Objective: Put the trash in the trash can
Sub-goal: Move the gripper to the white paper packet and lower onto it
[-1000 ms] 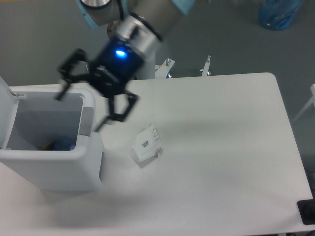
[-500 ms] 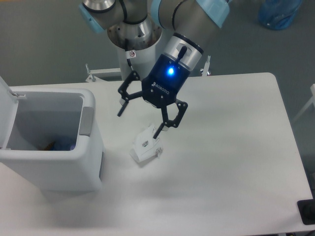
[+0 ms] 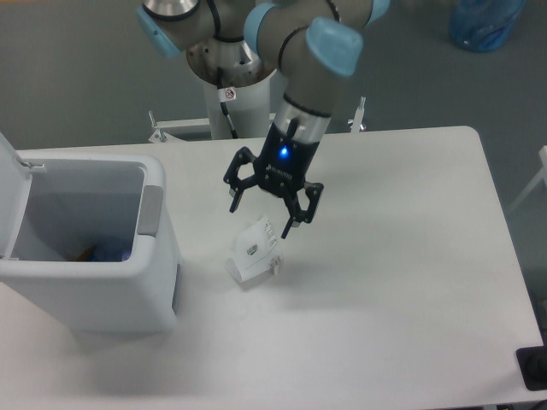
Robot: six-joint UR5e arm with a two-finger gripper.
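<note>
The small white paper carton with black print lies on the white table, right of the trash can. My gripper hangs open and empty high above the carton. The trash can is a large white bin at the left with a grey front latch and its lid swung open. Inside it, at the bottom, a bit of blue and purple-red shows, the bottle lying in the bin, mostly hidden by the wall.
The arm's base stands behind the table's far edge. The table stretches to the right and front of the carton. A blue bag sits on the floor at the top right.
My open gripper has swung from over the trash can's right rim rightward and down, turning, until it hangs high above the carton. The carton has not moved.
</note>
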